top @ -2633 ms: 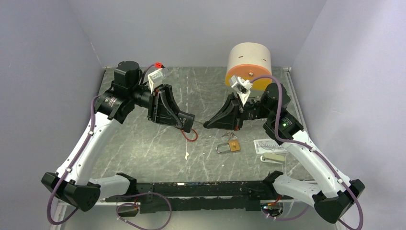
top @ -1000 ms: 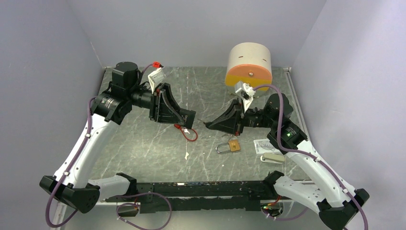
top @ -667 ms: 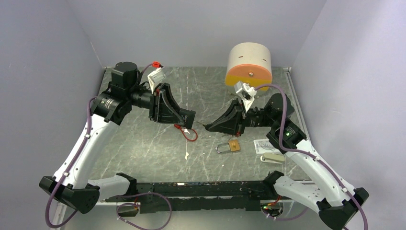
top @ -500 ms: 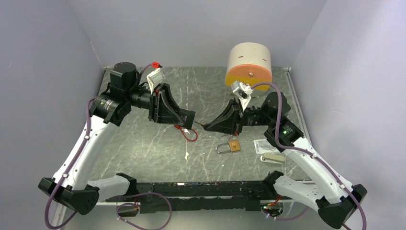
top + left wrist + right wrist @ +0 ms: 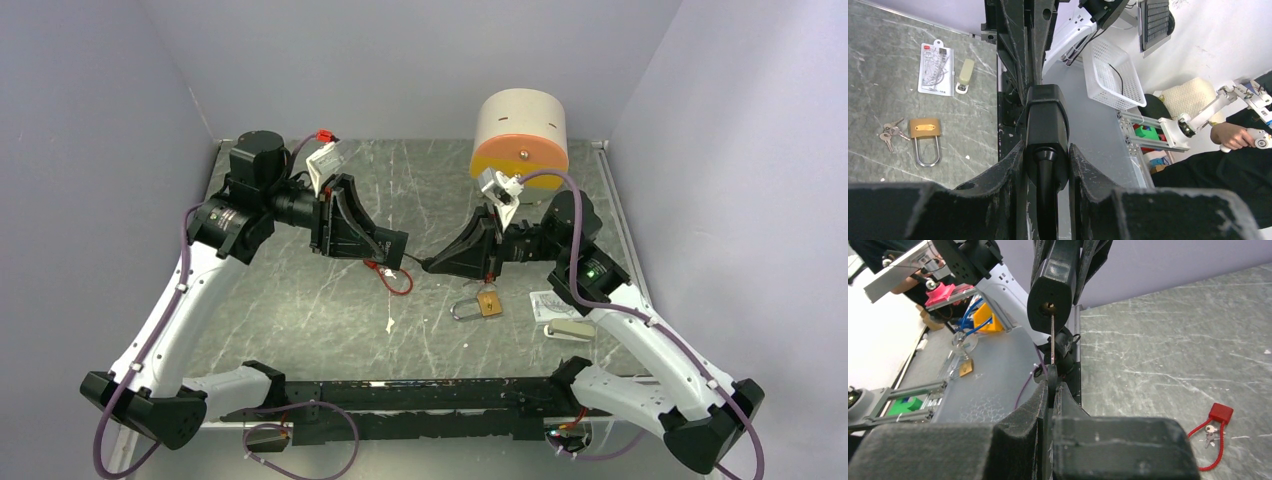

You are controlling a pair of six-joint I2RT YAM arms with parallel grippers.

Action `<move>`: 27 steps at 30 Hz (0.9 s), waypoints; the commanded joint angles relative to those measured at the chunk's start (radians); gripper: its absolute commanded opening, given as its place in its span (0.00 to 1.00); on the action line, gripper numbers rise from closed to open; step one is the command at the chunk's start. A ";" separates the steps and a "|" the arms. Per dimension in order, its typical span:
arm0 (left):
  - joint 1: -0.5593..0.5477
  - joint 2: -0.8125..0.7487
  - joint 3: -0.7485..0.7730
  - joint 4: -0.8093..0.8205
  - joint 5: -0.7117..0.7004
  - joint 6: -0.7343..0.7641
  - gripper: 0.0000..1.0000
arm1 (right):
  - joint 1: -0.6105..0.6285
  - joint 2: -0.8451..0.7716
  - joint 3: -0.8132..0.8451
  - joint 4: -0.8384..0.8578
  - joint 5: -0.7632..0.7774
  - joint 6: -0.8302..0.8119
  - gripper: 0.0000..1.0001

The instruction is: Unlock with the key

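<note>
A black lock body (image 5: pixel 1047 125) sits clamped between my left gripper's (image 5: pixel 1046 150) fingers; that gripper is shut on it, above the table's middle (image 5: pixel 398 250). In the right wrist view the lock's (image 5: pixel 1050 297) keyhole end faces the camera. A thin key (image 5: pixel 1052 342) runs from the keyhole down to its dark head, which is pinched in my right gripper (image 5: pixel 1052 385). The key's tip sits at or in the keyhole. From above, the right gripper (image 5: pixel 437 263) meets the left one tip to tip.
A brass padlock (image 5: pixel 480 304) with a small key bunch (image 5: pixel 890 132) lies on the marble table (image 5: pixel 300 320) below the grippers. A red cable lock (image 5: pixel 393 279) lies beside it. A printed card (image 5: pixel 560 303) and a beige block (image 5: pixel 568 330) lie at right. A tan and orange drum (image 5: pixel 520 135) stands at the back.
My right arm has edged left, bringing the key's tip up to the lock held by the left gripper. The left arm has barely moved.
</note>
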 commanded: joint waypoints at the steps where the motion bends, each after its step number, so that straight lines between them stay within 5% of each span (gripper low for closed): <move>1: -0.004 -0.030 0.009 0.046 0.033 -0.005 0.02 | 0.005 -0.032 0.013 0.053 0.050 0.001 0.00; 27: -0.005 -0.026 -0.014 0.011 0.030 0.028 0.03 | 0.043 0.053 0.120 -0.113 0.004 -0.035 0.00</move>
